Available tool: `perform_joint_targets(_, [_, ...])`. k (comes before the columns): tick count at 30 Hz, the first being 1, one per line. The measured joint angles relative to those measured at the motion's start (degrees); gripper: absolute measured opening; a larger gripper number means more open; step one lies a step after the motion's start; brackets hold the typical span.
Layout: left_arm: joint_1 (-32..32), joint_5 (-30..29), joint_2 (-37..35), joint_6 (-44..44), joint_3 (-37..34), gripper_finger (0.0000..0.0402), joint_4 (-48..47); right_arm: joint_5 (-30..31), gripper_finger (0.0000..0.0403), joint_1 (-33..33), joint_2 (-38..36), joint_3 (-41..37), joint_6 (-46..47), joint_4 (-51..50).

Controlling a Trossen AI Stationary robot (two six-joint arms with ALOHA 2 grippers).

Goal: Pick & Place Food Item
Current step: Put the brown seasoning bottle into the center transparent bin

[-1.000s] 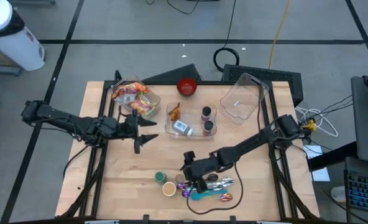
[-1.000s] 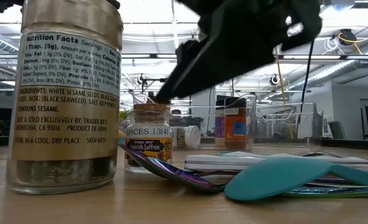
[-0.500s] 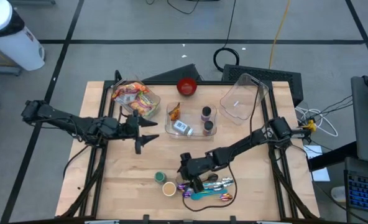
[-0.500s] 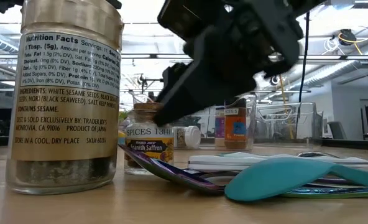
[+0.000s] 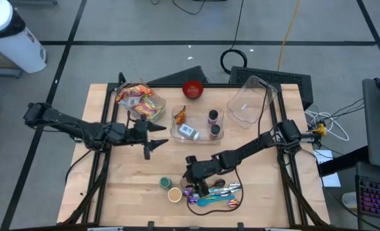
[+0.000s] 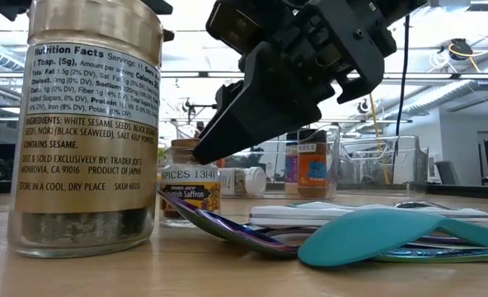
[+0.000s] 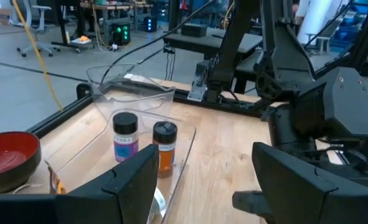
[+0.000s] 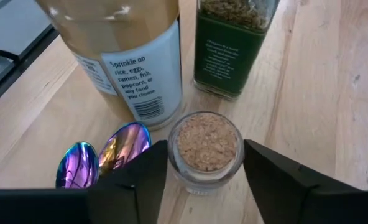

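My right hand point(image 8: 202, 163) is down over the small cork-topped saffron jar point(image 8: 207, 148), fingers apart with one on each side of it, now closing on its glass. The jar stands on the worktop point(image 5: 132, 173), just beside the sesame jar point(image 8: 131, 56), a green-labelled jar point(image 8: 234, 43) and iridescent spoons point(image 8: 103, 155). So I judge the pick barely begun: the grip is being made now, the lift and the placing are left. My left hand point(image 5: 153, 136) waits with fingers apart near the clear tray point(image 5: 196, 125) of spice bottles. Where the jar belongs I cannot tell, and in the low view my own hand hides the jar's top.
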Motion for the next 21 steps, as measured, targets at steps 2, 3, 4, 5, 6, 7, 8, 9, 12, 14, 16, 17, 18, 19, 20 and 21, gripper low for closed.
perform_joint_targets(2, [0.00, 0.00, 0.59, -0.02, 0.00, 0.0267, 1.08, 0.02, 0.0178, -0.09, 0.00, 0.00, -0.17, -0.19])
perform_joint_targets(3, [0.00, 0.00, 0.65, -0.12, 0.00, 0.0267, 1.17, -0.01, 0.0168, -0.25, -0.02, 0.00, -0.22, -0.26])
perform_joint_targets(4, [0.00, 0.00, 0.65, -0.17, 0.00, 0.0267, 1.32, -0.03, 0.0159, -0.29, -0.05, 0.00, -0.22, -0.27])
perform_joint_targets(5, [0.00, 0.00, 0.63, -0.20, 0.00, 0.0267, 1.78, 0.03, 0.0156, -0.33, -0.38, 0.00, -0.22, -0.65])
perform_joint_targets(6, [0.00, 0.00, 0.61, -0.20, 0.00, 0.0267, 2.11, 0.04, 0.0156, -0.35, -0.79, -0.03, -0.27, -1.36])
perform_joint_targets(7, [0.00, 0.00, 0.59, -0.20, 0.00, 0.0267, 2.22, 0.14, 0.0156, -0.35, -1.26, -0.08, -0.40, -2.01])
perform_joint_targets(8, [0.00, 0.00, 0.60, -0.21, 0.00, 0.0267, 2.30, 0.17, 0.0156, -0.38, -1.65, -0.09, -0.64, -2.21])
perform_joint_targets(9, [0.00, 0.01, 0.61, -0.27, 0.00, 0.0267, 2.31, 0.21, 0.0156, -0.39, -2.18, -0.07, -1.02, -2.67])
perform_joint_targets(12, [0.00, 0.02, 0.61, -1.23, 0.00, 0.0267, 2.33, 0.84, 0.0158, -0.38, -4.81, -0.09, -1.81, -5.83])
perform_joint_targets(14, [0.00, 0.01, 0.61, -2.26, 0.00, 0.0267, 2.39, 2.91, 0.0163, -0.33, -6.89, -0.09, -1.82, -7.87])
perform_joint_targets(16, [0.00, 0.02, 0.61, -3.22, 0.00, 0.0267, 2.55, 5.42, 0.0163, -0.20, -9.44, -0.11, -1.94, -11.62])
perform_joint_targets(17, [0.00, 0.02, 0.61, -3.59, 0.00, 0.0267, 2.53, 6.89, 0.0161, -0.14, -10.69, -0.11, -1.69, -12.82])
perform_joint_targets(18, [0.00, 0.02, 0.64, -3.76, 0.00, 0.0267, 2.51, 8.62, 0.0158, -0.14, -12.10, -0.29, -1.39, -14.16])
perform_joint_targets(19, [0.00, 0.02, 0.88, -3.95, 0.00, 0.0267, 2.55, 10.24, 0.0156, -0.03, -13.71, -0.96, -0.94, -15.18])
perform_joint_targets(20, [0.00, 0.00, 1.52, -4.31, 0.01, 0.0267, 2.83, 11.69, 0.0156, 0.11, -15.29, -1.88, -0.39, -15.53])
perform_joint_targets(21, [0.00, 0.02, 2.22, -4.77, 0.04, 0.0267, 3.04, 12.76, 0.0156, 0.13, -16.97, -3.11, 0.11, -14.89])
